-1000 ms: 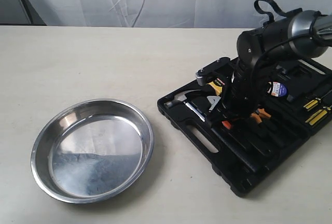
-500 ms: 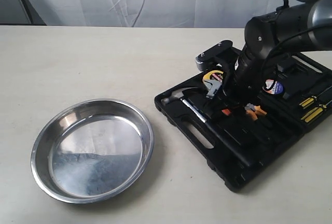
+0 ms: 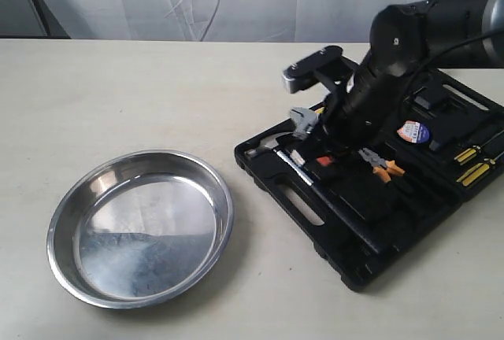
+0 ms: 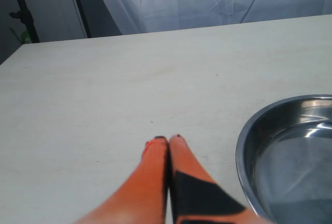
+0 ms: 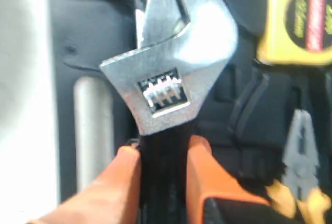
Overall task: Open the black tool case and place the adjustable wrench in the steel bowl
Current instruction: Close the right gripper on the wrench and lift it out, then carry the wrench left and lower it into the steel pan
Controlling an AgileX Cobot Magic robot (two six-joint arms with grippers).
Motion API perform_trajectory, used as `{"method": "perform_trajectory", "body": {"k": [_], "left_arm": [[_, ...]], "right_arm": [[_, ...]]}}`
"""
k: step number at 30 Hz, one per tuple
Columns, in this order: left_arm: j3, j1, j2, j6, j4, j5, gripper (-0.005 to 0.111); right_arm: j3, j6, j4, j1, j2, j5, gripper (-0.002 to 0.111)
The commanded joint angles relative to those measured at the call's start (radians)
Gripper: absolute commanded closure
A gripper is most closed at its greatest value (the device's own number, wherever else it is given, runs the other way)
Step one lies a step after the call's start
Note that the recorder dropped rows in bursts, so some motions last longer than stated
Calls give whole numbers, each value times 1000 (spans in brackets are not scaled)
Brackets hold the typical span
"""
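The black tool case (image 3: 370,253) lies open on the right of the table. My right gripper (image 3: 319,131) (image 5: 163,149) is shut on the black handle of the adjustable wrench (image 3: 302,122) (image 5: 174,63), whose silver head sticks out toward the bowl, lifted just above the case's left end. The steel bowl (image 3: 142,226) (image 4: 290,156) sits empty on the table to the left of the case. My left gripper (image 4: 167,140) is shut with nothing in it, hovering over bare table beside the bowl's rim; it does not show in the exterior view.
Inside the case lie a claw hammer (image 3: 272,151), orange-handled pliers (image 3: 382,165) (image 5: 301,156), a yellow tape measure (image 5: 301,19), a round blue-and-red item (image 3: 411,131) and yellow-handled screwdrivers (image 3: 476,168). A white curtain hangs behind the table's far edge.
My right gripper has risen and shifted left out of the case with the wrench in its grip. The case slid slightly left. The bowl has not moved.
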Motion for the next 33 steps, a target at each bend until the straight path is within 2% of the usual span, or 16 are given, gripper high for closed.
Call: {"method": "perform_trajectory", "body": {"k": [1,3,10,16,23,26,31,33], "left_arm": [[-3,4,-3,-3,1,-9,107],[-3,4,-3,-3,1,-9,107],[-3,4,-3,-3,1,-9,107],[-3,4,-3,-3,1,-9,107],[-3,4,-3,-3,1,-9,107],[-3,4,-3,-3,1,-9,107],[-3,4,-3,-3,1,-9,107],[-3,4,-3,-3,1,-9,107]], "right_arm": [[-104,-138,224,115,-20,14,108],[-184,-174,277,181,30,50,108],[-470,-174,278,357,258,150,108],[-606,-171,274,396,400,202,108],[-645,-159,271,396,467,192,107],[-645,-118,224,396,468,193,98],[-645,-74,180,394,466,204,66],[-645,-74,179,394,466,219,62]]}}
